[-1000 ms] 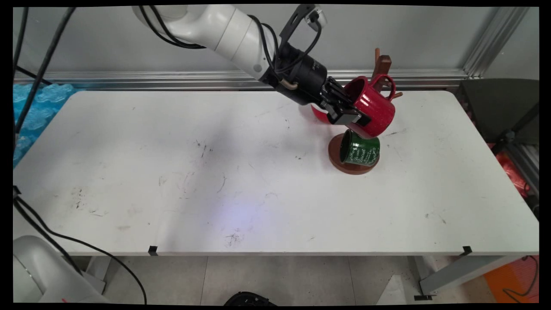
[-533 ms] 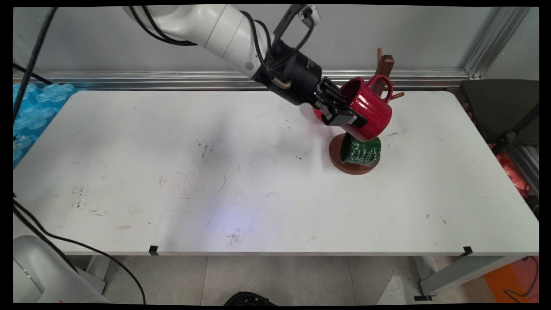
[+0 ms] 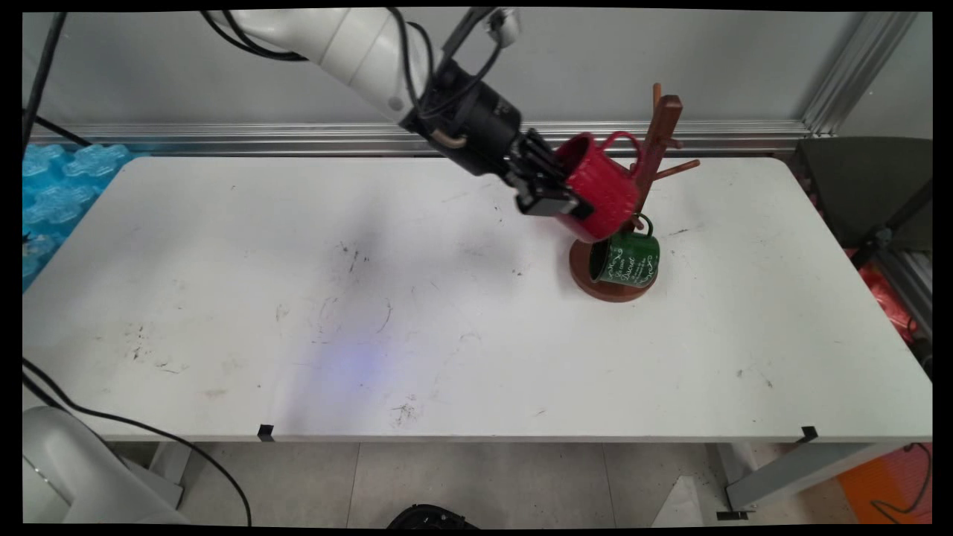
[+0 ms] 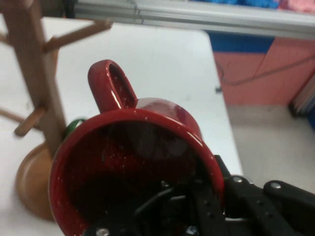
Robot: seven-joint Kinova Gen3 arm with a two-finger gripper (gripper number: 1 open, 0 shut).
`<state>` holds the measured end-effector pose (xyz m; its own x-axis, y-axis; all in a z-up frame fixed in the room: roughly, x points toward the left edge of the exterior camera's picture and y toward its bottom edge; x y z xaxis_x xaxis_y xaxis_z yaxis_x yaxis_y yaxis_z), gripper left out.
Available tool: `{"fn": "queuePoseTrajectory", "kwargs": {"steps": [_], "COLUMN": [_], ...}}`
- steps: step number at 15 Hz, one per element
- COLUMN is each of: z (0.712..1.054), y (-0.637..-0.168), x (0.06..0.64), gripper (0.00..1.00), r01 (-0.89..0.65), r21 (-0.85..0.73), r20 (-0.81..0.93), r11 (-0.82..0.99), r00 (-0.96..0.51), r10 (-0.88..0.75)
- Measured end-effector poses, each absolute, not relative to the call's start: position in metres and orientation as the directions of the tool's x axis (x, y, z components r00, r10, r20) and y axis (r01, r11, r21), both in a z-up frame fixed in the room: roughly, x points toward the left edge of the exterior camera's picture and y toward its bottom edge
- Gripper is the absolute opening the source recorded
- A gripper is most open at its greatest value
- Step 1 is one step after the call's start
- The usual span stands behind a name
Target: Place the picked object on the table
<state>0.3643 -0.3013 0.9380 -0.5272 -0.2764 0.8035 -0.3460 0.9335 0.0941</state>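
My gripper [image 3: 569, 196] is shut on the rim of a red mug [image 3: 604, 186], one finger inside it and one outside. I hold the mug tilted in the air, just left of the wooden mug tree [image 3: 657, 141], with its handle pointing toward the post. A green mug [image 3: 625, 259] hangs low on the tree over its round base [image 3: 579, 274]. In the hand view the red mug [image 4: 133, 162] fills the middle, with the gripper [image 4: 206, 196] clamped on its rim. There the tree's post [image 4: 34, 78] rises at the left, and its pegs are apart from the handle.
The white table [image 3: 372, 313] stretches left and forward of the tree. Blue bubble wrap [image 3: 59, 186] lies past the table's left edge. A dark box [image 3: 864, 186] stands beyond its right end. A metal rail [image 3: 223, 138] runs along the wall behind.
The arm has drawn back to the left with the red mug. The mug's handle, earlier at the tree's post and pegs, now sits clear to the left of them.
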Motion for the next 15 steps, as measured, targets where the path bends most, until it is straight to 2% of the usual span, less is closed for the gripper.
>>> {"fn": "queuePoseTrajectory", "kwargs": {"steps": [9, 15], "z": [0.938, 0.922], "y": [-0.321, -0.331], "x": [0.429, 0.46], "gripper": [0.0, 0.0], "r01": [-0.254, -0.167], "r21": [-0.101, -0.186], "r20": [0.644, 0.495], "r11": [0.962, 0.968], "r00": [-0.754, -0.867], "r10": [-0.132, -0.055]}}
